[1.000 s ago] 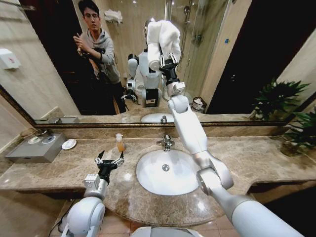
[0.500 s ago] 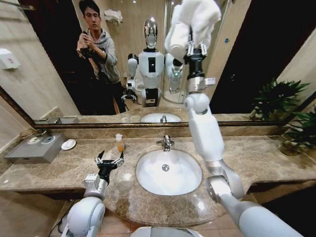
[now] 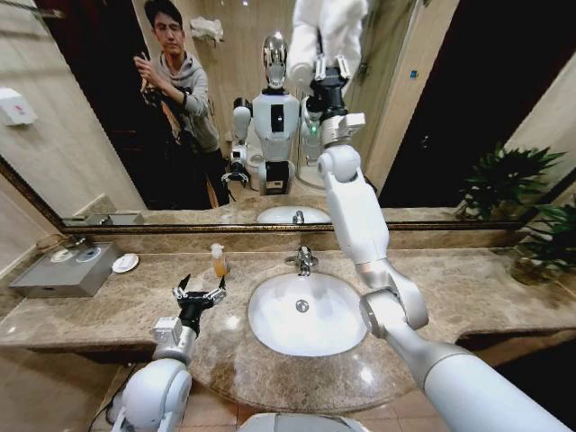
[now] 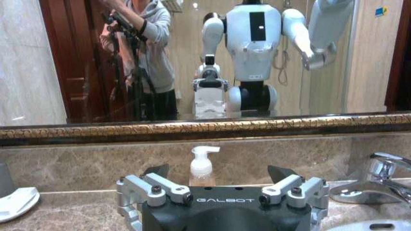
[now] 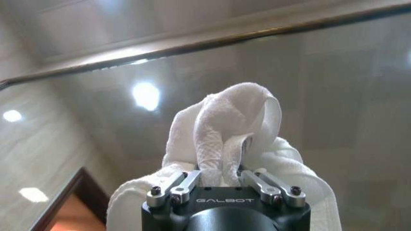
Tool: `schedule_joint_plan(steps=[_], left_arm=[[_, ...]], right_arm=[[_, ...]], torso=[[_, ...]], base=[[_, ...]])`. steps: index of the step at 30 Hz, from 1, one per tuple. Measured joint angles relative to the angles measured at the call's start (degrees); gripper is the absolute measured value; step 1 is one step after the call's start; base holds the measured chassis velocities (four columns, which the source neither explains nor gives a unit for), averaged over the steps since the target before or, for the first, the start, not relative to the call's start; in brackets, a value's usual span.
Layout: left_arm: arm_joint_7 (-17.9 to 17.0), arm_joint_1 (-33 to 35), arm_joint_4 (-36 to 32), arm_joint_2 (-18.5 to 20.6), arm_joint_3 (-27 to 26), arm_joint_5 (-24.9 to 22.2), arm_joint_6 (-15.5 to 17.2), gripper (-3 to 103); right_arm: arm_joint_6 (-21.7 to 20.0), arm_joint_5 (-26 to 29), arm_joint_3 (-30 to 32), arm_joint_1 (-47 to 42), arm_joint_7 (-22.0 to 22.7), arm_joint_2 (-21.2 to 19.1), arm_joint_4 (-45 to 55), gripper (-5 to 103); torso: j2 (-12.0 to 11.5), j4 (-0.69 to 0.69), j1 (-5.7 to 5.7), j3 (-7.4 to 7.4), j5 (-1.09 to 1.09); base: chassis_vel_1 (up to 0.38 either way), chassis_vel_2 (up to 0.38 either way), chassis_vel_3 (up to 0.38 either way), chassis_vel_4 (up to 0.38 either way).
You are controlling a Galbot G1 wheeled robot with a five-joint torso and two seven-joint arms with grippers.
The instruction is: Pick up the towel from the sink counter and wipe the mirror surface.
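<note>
The white towel (image 3: 329, 22) is bunched in my right gripper (image 3: 328, 68), which is shut on it and raised high against the mirror surface (image 3: 432, 108). In the right wrist view the towel (image 5: 222, 134) bulges out between the closed fingers of the right gripper (image 5: 222, 174) and presses on the glass (image 5: 334, 96). My left gripper (image 3: 200, 292) hovers open and empty well above the sink counter (image 3: 468, 288), left of the basin (image 3: 270, 335). The left wrist view shows the left gripper (image 4: 218, 173) with its jaws spread wide.
A chrome faucet (image 3: 303, 261) stands behind the basin. A soap bottle (image 3: 219, 261) is just beyond the left gripper. A small white dish (image 3: 126, 263) and a grey box (image 3: 63, 270) sit far left. A plant (image 3: 540, 238) stands at the right end.
My right arm swept the towel up and to the right across the mirror, then back a little to the left and higher. The left arm has not moved.
</note>
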Motion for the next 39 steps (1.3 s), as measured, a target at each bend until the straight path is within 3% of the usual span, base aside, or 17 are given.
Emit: schedule_joint_plan(steps=[7, 14, 26, 39], left_arm=[[0.0, 0.0, 0.0, 0.0, 0.0, 0.0, 0.0, 100], [0.0, 0.0, 0.0, 0.0, 0.0, 0.0, 0.0, 100], [0.0, 0.0, 0.0, 0.0, 0.0, 0.0, 0.0, 100], [0.0, 0.0, 0.0, 0.0, 0.0, 0.0, 0.0, 100]], right_arm=[[2.3, -3.8, 0.3, 0.8, -1.6, 0.2, -4.0, 16], [0.1, -0.6, 3.1, -1.2, 0.3, 0.1, 0.8, 16], [-3.5, 5.8, 8.2, -6.2, 2.6, -9.1, 10.5, 16], [-1.5, 1.4, -0.1, -8.6, -0.4, -0.1, 8.7, 16]], torso=[[0.0, 0.04, -0.02, -0.02, 0.0], [0.0, 0.03, 0.01, 0.01, -0.01], [0.0, -0.03, 0.01, 0.01, 0.03], [0.0, 0.05, 0.0, 0.0, -0.03]], base=[[0.0, 0.0, 0.0, 0.0], [0.0, 0.0, 0.0, 0.0], [0.0, 0.0, 0.0, 0.0], [0.0, 0.0, 0.0, 0.0]])
